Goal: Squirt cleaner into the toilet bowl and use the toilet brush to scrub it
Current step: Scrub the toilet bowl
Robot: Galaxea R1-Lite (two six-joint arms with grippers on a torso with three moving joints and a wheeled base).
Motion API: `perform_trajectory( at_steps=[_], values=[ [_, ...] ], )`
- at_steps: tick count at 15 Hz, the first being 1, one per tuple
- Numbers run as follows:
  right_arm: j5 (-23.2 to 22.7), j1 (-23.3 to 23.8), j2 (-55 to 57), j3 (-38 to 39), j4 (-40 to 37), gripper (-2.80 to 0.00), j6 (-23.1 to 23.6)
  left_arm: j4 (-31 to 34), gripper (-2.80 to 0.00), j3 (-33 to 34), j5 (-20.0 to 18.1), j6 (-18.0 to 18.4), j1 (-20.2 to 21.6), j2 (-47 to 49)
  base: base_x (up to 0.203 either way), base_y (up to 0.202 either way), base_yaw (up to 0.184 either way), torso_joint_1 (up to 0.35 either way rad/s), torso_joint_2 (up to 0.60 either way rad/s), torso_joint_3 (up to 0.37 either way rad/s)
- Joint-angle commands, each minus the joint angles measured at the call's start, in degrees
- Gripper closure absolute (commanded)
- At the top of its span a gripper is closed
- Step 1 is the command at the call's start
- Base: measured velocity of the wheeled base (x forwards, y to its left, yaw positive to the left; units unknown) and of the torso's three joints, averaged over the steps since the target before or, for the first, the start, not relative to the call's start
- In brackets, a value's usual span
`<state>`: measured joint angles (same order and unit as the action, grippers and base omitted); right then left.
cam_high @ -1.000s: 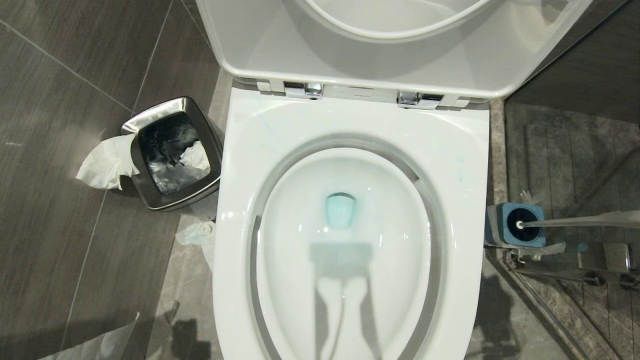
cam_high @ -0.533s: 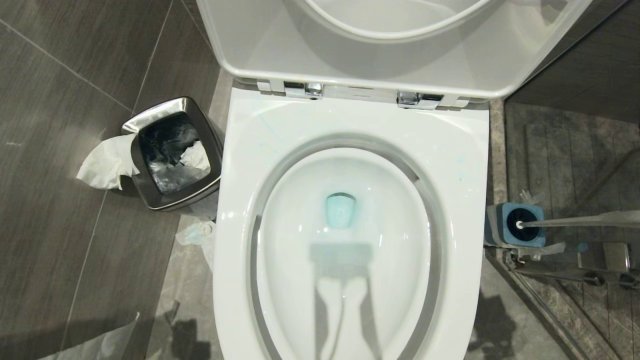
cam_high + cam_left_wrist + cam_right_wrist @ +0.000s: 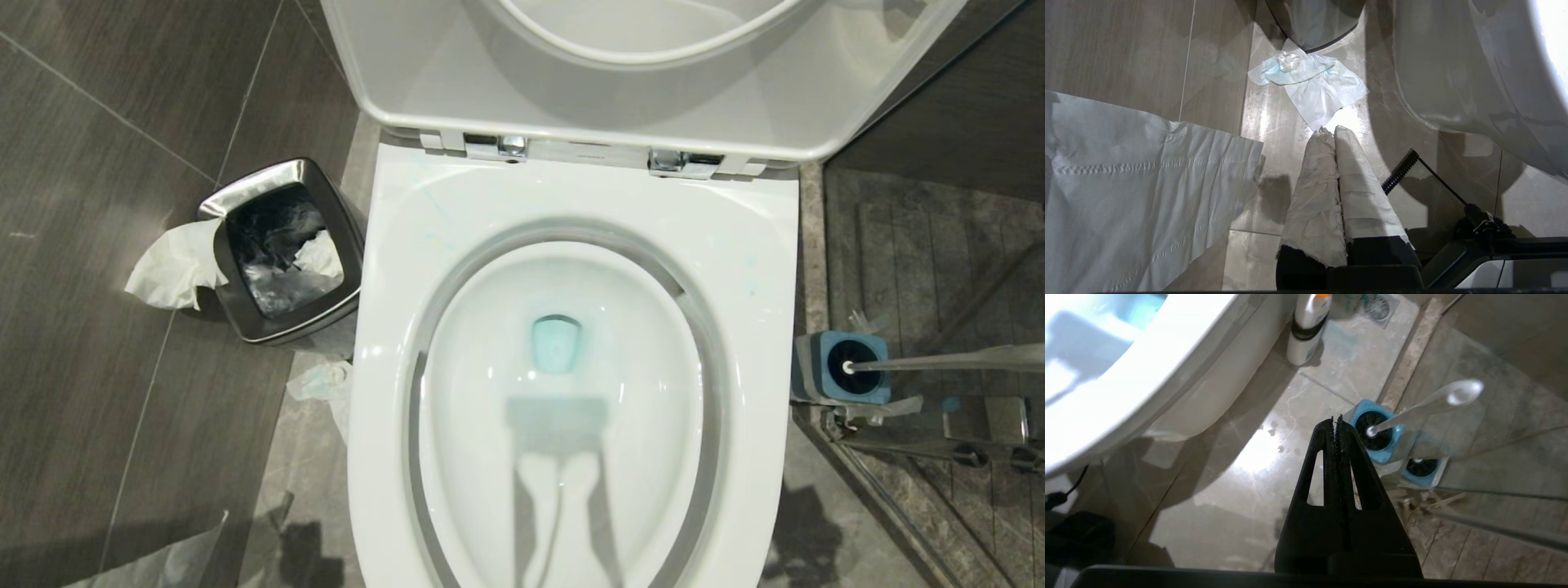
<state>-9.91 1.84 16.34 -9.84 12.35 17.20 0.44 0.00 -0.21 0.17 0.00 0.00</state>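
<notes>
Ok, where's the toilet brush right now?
The toilet brush stands in its blue holder on the floor at the right of the toilet bowl in the head view, against the glass shower wall.

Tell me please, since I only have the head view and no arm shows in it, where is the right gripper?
Observer: The right gripper is shut and empty, low over the floor beside the toilet bowl, pointing toward the toilet brush in its blue holder.
Operator: Is there a cleaner bottle nearby?
Observer: Yes, a white bottle with an orange top stands on the floor against the bowl's base.
Operator: And the left gripper?
Observer: The left gripper is shut, its fingers wrapped in white, above a crumpled tissue on the floor.
</notes>
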Motion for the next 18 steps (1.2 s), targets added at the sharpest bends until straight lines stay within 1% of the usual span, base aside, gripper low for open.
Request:
perform_trajectory(
  at_steps=[1,2,4,5,6,8,9,10,11,13,16,18],
  values=[
    [0.10,-1.50,-1.63,2.15,0.20,0.00,0.53,0.00,0.00,0.18,-0.01,0.01,0.00,0.00,0.000,0.000,0.000,0.000,0.00,0.000],
    [0.27,-2.76,-2.71,3.68,0.92,0.00,1.03,0.00,0.00,0.18,0.03,0.01,0.00,0.00,0.000,0.000,0.000,0.000,0.00,0.000],
    [0.32,-3.23,-7.33,7.23,2.67,0.00,1.30,0.00,0.00,0.18,0.03,0.01,0.00,0.00,0.000,0.000,0.000,0.000,0.00,0.000],
    [0.33,-2.86,-10.31,8.53,1.78,0.00,1.09,0.00,0.00,0.18,0.03,0.01,0.00,0.00,0.000,0.000,0.000,0.000,0.00,0.000],
    [0.34,-2.54,-12.91,9.17,-2.25,0.00,0.70,0.00,0.00,0.18,-0.03,0.01,0.00,0.00,0.000,0.000,0.000,0.000,0.00,0.000],
    [0.75,-2.31,-15.46,8.17,-9.92,0.00,-2.58,0.00,0.00,0.18,0.03,0.01,0.00,0.00,0.000,0.000,0.000,0.000,0.00,0.000],
    [2.33,-2.29,-16.23,7.06,-14.31,0.00,-5.18,0.00,0.00,0.18,0.03,0.01,0.00,0.00,0.000,0.000,0.000,0.000,0.00,0.000],
    [5.38,-2.29,-16.31,6.67,-15.75,0.00,-8.32,0.00,0.00,0.18,0.01,0.01,0.00,0.00,0.000,0.000,0.000,0.000,0.00,0.000],
    [6.88,-2.28,-16.34,6.93,-16.20,0.00,-9.34,0.00,0.00,0.18,0.00,0.01,0.00,0.00,0.000,0.000,0.000,0.000,0.00,0.000],
    [7.78,-2.28,-16.34,8.34,-15.79,0.00,-12.17,0.00,0.00,0.18,0.03,0.01,0.00,0.00,0.000,0.000,0.000,0.000,0.00,0.000],
    [7.80,-2.28,-16.34,8.17,-16.06,0.00,-12.63,0.00,0.00,0.18,-0.05,0.01,0.00,0.00,0.000,0.000,0.000,0.000,0.00,0.000],
    [8.25,-2.28,-16.34,8.26,-16.05,0.00,-14.82,0.00,0.00,0.18,0.03,0.01,0.00,0.00,0.000,0.000,0.000,0.000,0.00,0.000]
  ],
)
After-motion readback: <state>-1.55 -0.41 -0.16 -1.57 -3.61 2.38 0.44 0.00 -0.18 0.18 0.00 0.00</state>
